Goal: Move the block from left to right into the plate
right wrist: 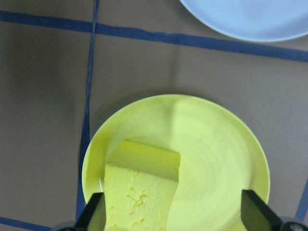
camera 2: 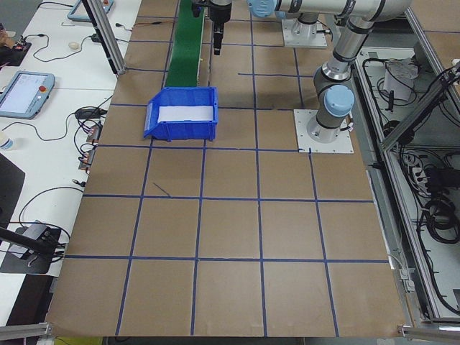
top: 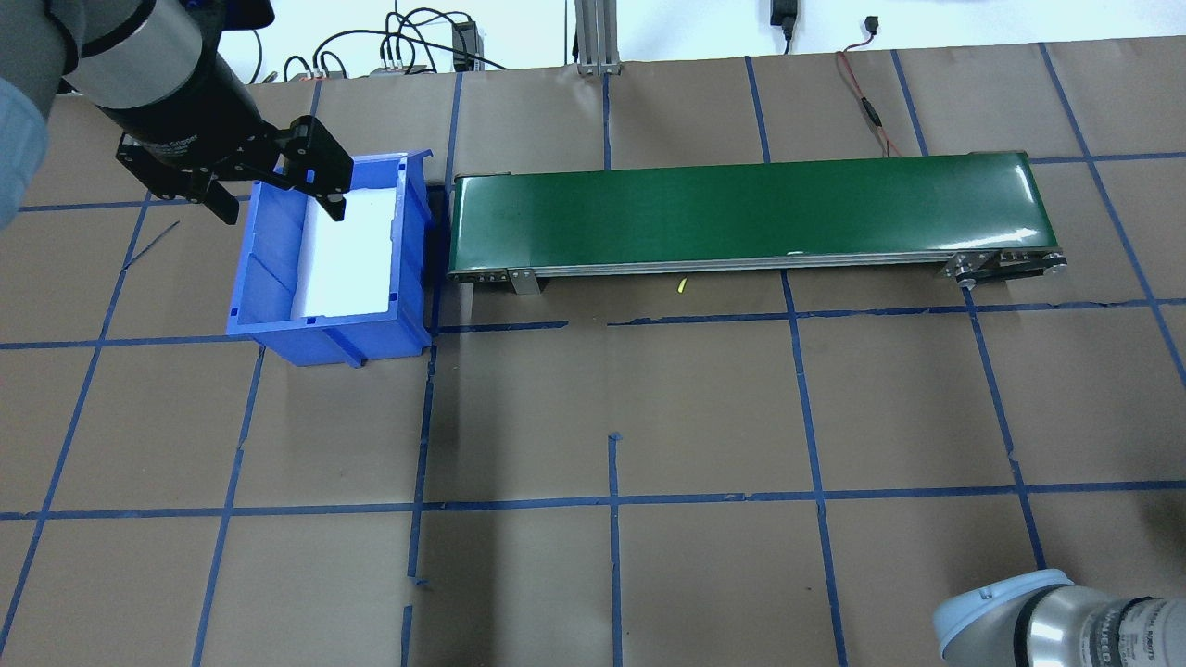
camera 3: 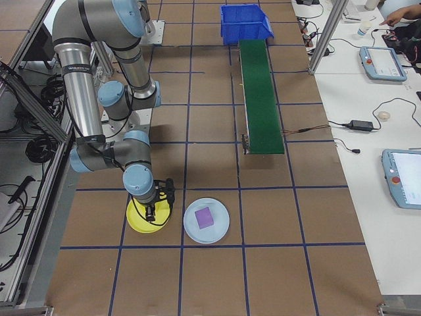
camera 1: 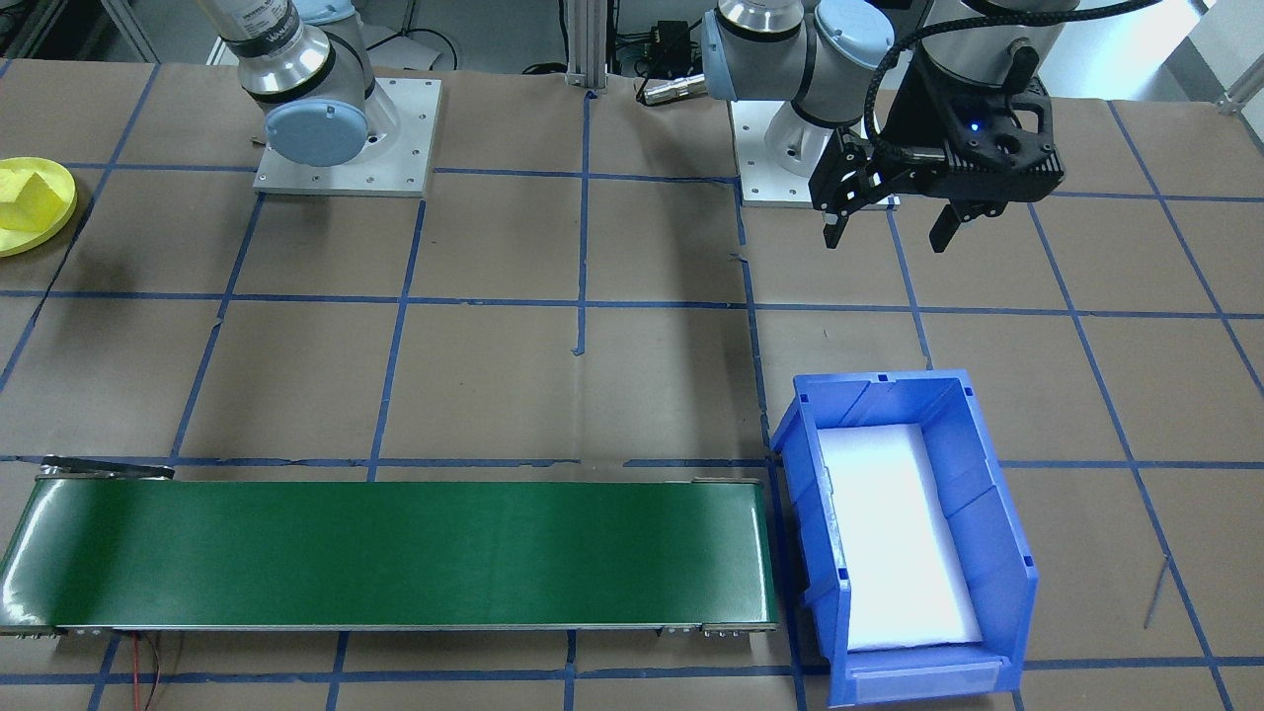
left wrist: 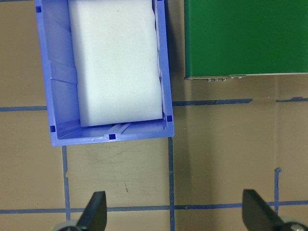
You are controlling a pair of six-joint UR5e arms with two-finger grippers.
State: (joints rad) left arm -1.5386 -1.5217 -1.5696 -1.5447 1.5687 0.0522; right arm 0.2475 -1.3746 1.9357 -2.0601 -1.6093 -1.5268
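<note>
Block lies in plate; both end effectors spread, empty.

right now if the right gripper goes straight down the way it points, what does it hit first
Most likely the yellow block lying in the yellow plate. The open right gripper points down over it; height above it is unclear.

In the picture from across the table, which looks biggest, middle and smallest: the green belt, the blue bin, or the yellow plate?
1. Green belt, the biggest by far.
2. Blue bin.
3. Yellow plate, the smallest, though the picture's edge cuts part of it off, so its whole size doesn't show.
</note>
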